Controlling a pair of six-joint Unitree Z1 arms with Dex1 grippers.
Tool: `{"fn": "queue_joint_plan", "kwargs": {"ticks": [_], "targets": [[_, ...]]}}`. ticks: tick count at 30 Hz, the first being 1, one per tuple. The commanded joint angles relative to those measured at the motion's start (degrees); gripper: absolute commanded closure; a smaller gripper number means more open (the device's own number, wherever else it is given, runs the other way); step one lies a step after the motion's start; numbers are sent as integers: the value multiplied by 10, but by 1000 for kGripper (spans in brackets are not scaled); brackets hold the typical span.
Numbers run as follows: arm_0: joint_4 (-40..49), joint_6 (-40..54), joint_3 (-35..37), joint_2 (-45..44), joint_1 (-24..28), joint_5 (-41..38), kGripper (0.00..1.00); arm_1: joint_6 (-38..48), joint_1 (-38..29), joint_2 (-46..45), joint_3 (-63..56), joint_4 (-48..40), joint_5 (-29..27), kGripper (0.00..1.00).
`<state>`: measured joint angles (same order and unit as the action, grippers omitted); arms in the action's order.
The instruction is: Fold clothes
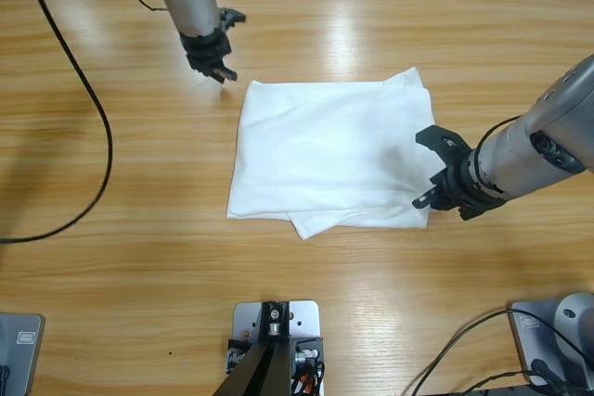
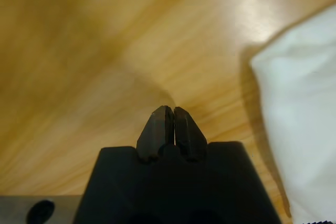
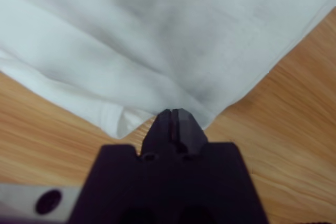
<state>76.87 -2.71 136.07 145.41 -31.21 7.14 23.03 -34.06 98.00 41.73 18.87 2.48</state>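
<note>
High view: the T-shirt (image 1: 329,155) lies mid-table as a compact, roughly rectangular white packet — sleeves and neck not showing, so several folds look done. Edges aren't flush: a lower layer pokes out at the near edge and the far right corner is a bit rumpled. The left gripper (image 1: 223,74) sits over bare table (image 1: 111,275) just off the packet's far left corner, apart from the cloth. The right gripper (image 1: 429,198) is at the packet's near right corner, touching or very nearly so. A black cable (image 1: 97,108) loops across the table's left end.

Left wrist view: left gripper (image 2: 173,109) has its jaws pressed together with nothing between them; wood below, shirt edge off to one side.

Right wrist view: right gripper (image 3: 176,112) jaws closed tight, tips right at the shirt's corner — can't tell whether any cloth is pinched.

Judgement: folding mostly complete. What's left is at most one more fold or tidying the stray layer.
</note>
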Motion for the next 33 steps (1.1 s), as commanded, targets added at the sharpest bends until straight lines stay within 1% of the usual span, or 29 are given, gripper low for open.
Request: {"fn": "queue_joint_plan", "kwargs": {"ticks": [1,4,8,10,14,23,28,33], "targets": [[-1,113,58,-42,-47,-180,1000,7,-5,-4,-16,6,-4,1000],[0,137,48,-14,-69,-193,1000,7,-5,-6,-15,6,-4,1000],[2,143,43,28,-73,-194,1000,7,-5,-7,-15,6,-5,1000],[2,142,53,43,-73,-175,1000,7,-5,-7,-15,5,-5,1000],[10,139,76,74,-76,-96,1000,6,-5,-7,-14,3,-8,1000],[35,115,96,99,-83,-63,1000,6,-5,8,-7,-9,-9,1000],[56,82,108,110,-69,-20,1000,11,-5,0,-20,3,-7,1000],[62,67,134,119,-55,-9,1000,31,-5,3,-45,3,-3,1000]]}}
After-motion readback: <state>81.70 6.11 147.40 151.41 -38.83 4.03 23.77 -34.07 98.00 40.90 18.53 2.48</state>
